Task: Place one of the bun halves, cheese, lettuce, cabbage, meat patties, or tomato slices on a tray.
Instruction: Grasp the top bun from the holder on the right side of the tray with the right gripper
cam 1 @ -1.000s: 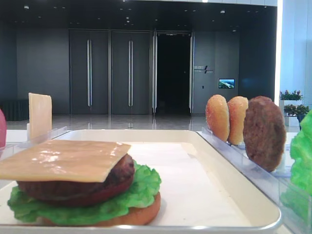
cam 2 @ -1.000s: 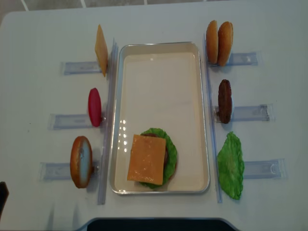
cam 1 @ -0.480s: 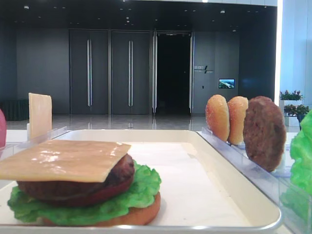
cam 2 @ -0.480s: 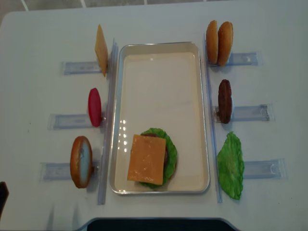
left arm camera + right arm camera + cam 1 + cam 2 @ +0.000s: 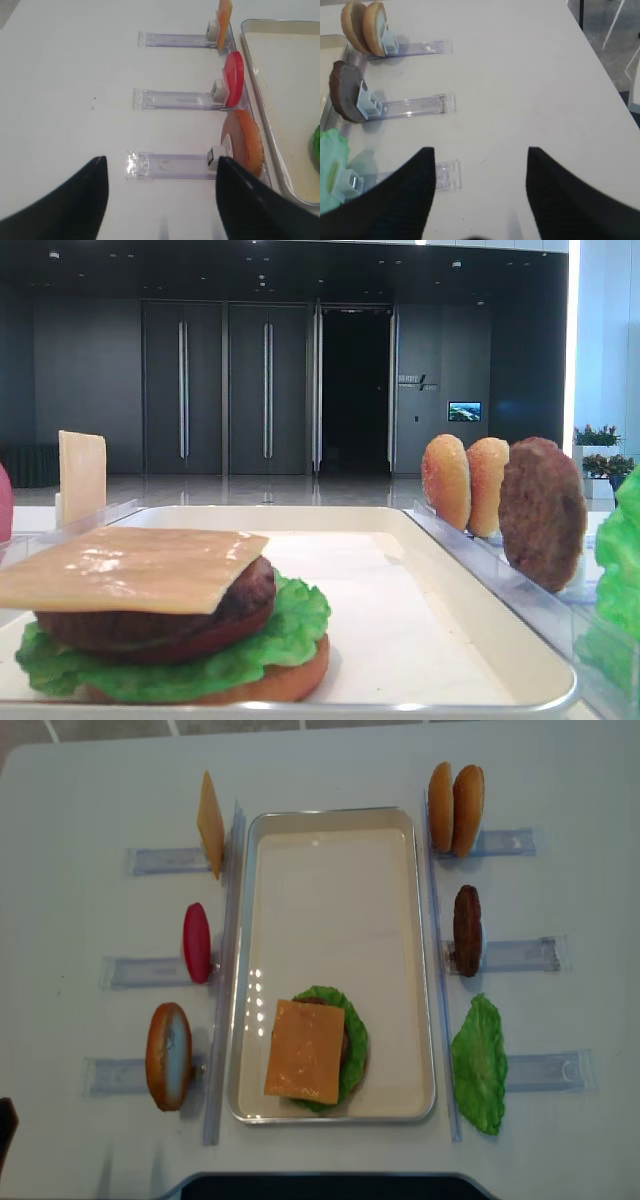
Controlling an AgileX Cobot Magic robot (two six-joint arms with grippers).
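I see the white tray (image 5: 335, 820) lying in the middle of the worktop (image 5: 90, 800), a half-built burger at its near end: bottom bun, lettuce (image 5: 352, 1020), patty and a cheese slice (image 5: 305, 1050) on top. What seems left to add is the top bun half (image 5: 168, 1055), standing on edge in the clear rack (image 5: 170, 166) at near left, just beside the tray's left rim. Further pieces stand in racks: spare cheese (image 5: 210, 823) far left, a red tomato slice (image 5: 197, 942) mid left, two buns (image 5: 455, 808) far right, a meat patty (image 5: 466, 929) mid right, a loose lettuce leaf (image 5: 479, 1065) near right. Judgement: the bun looks like light, rigid moulded plastic, with a smooth dome likely to slip. I would pinch it across its thickness at the upper rim, clear of the rack clip, and lift straight up. Left end effector (image 5: 161, 200): fingers spread wide, holding nothing, hovering short of the bun's rack. Right end effector (image 5: 480, 195): likewise parted and empty, over the worktop's right side.
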